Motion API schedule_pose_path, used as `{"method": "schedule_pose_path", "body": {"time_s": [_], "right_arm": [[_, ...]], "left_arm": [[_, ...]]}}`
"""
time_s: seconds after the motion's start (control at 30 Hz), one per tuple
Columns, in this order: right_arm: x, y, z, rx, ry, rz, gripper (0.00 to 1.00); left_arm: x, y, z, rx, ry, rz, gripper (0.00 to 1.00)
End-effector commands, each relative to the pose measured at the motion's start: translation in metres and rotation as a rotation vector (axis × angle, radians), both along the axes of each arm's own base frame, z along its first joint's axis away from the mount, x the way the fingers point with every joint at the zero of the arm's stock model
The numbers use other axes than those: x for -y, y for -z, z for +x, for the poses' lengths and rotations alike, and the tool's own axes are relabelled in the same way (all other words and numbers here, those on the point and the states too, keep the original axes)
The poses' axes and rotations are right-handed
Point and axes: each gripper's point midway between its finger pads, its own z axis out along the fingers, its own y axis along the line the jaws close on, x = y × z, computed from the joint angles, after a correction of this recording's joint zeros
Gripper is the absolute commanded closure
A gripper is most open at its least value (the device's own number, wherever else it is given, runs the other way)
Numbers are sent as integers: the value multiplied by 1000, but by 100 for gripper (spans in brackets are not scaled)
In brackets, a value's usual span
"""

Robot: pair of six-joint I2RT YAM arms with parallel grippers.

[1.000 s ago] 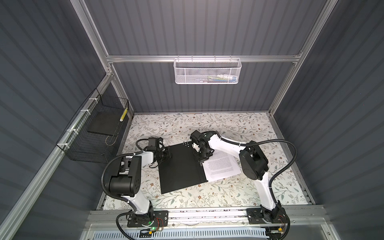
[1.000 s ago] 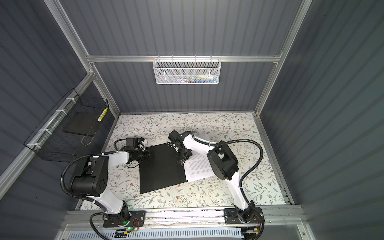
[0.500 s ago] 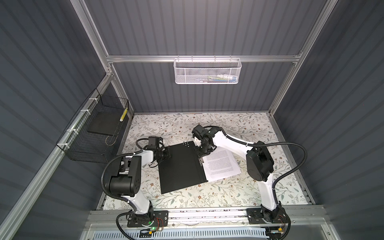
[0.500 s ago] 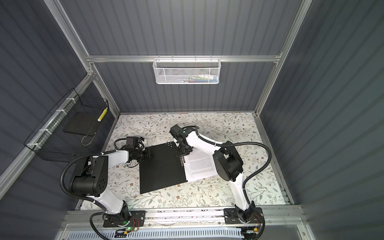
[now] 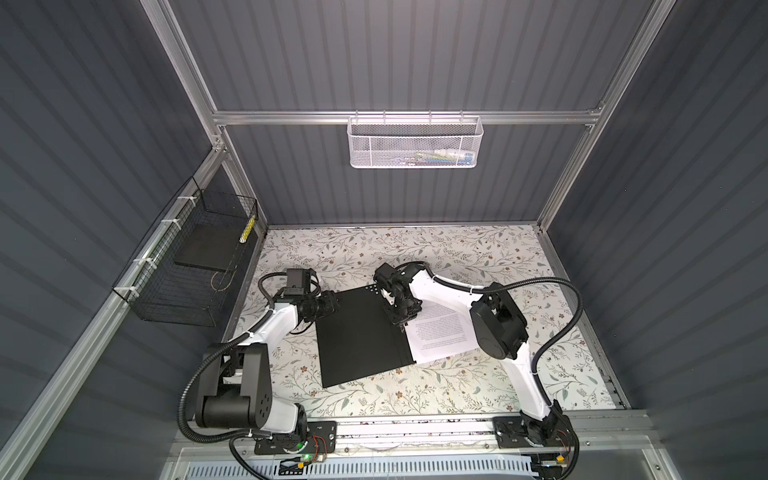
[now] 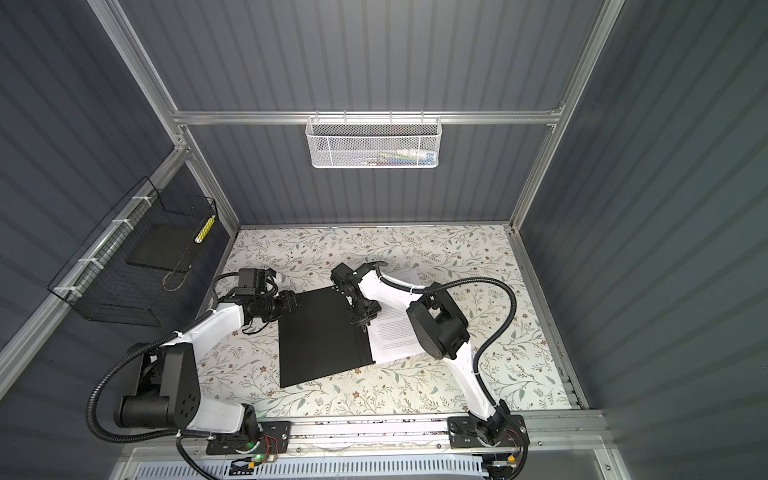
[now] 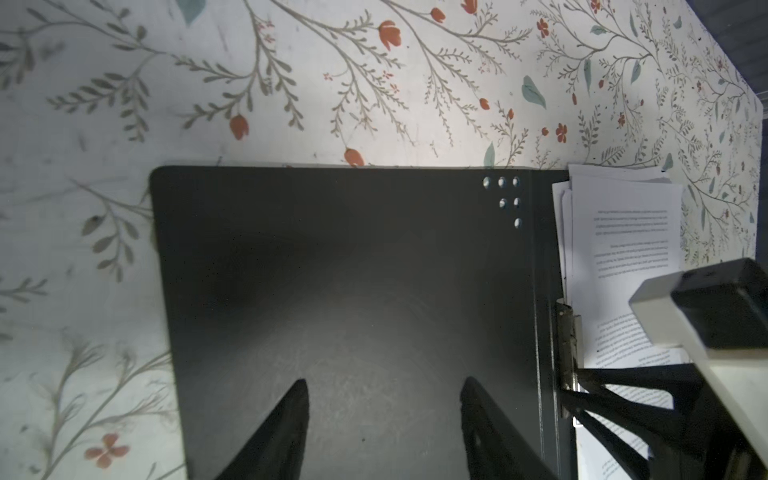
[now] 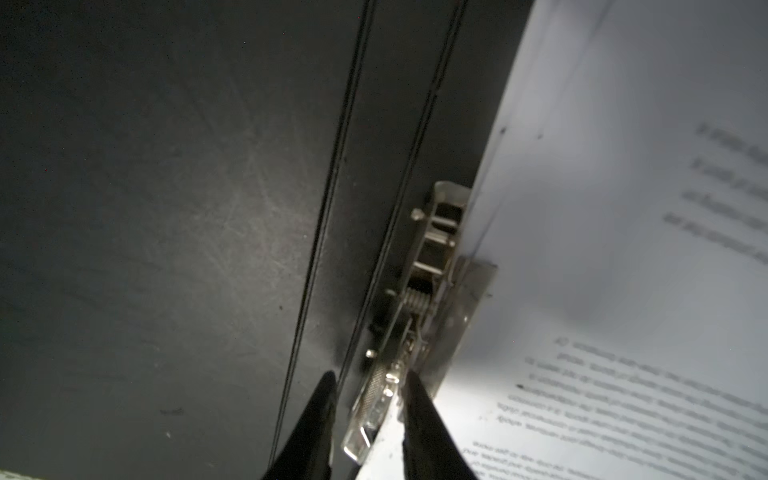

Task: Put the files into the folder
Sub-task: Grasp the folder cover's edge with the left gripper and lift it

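As things stand: folder (image 5: 357,336) lies open flat, black inside up, with the files (image 5: 440,332) on its right half.
folder position: middle of the tabletop (image 5: 415,390), a little toward the left edge and skewed against the tabletop edges. It reads the same in both top views (image 6: 320,336).
folder detail: six small punched holes (image 7: 505,199) in the left cover's far corner by the spine, and two crease lines along the spine.
files position: white printed sheets on the right cover, long edge against the spine. Far ends are slightly fanned. The outer side of the stack is hidden under the right arm.
metal clip (image 8: 419,299): sits on the right cover just beside the spine. Its plate overlaps the sheets' spine-side edge, with the spring and lever exposed.
right pincer (image 8: 369,374): down at the clip, tips narrowly parted with the lever between them. One tip is right at the lever and paper edge, the other shows a sliver of gap. Not clamped on anything I can see.
left pincer (image 7: 384,386): wide apart over the bare left cover, nothing between the tips. The tips are clear of the cover.
left arm: comes in from the tabletop's left edge and ends at the folder's far left corner.
off the tabletop: white mesh basket (image 5: 413,143) on the rear wall. Black wire basket (image 5: 187,266) on the left wall, with a black slab (image 5: 208,247) inside.
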Motion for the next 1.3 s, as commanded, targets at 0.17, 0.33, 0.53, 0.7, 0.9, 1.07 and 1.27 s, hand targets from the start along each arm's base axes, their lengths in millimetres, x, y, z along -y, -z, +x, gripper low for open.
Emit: {"method": "schedule_pose_path", "body": {"time_s": [0.17,0.33,0.53,0.7,0.9,1.07,1.27], "right_arm": [[3,10,0,12,-23,-61,73],[4,21,0,4,-25,-89,87],[9,29,-4,-16,-17,-133,87],[10,34,-6,-25,-7,-139,80],[7,31,0,-8,14,-124,93],[1,8,11,29,53,-50,100],[8,-29,31,94,110,23,100]], "left_arm": [[-16,6,-24,-53,-41,23,37],[-18,7,-28,-57,-53,20,29],[-20,5,-28,-56,-60,19,1],[-20,5,-28,-56,-61,20,1],[-19,1,-25,-42,-58,16,1],[-17,-3,-21,-30,-51,8,1],[-18,-12,-16,-9,-55,10,1]]}}
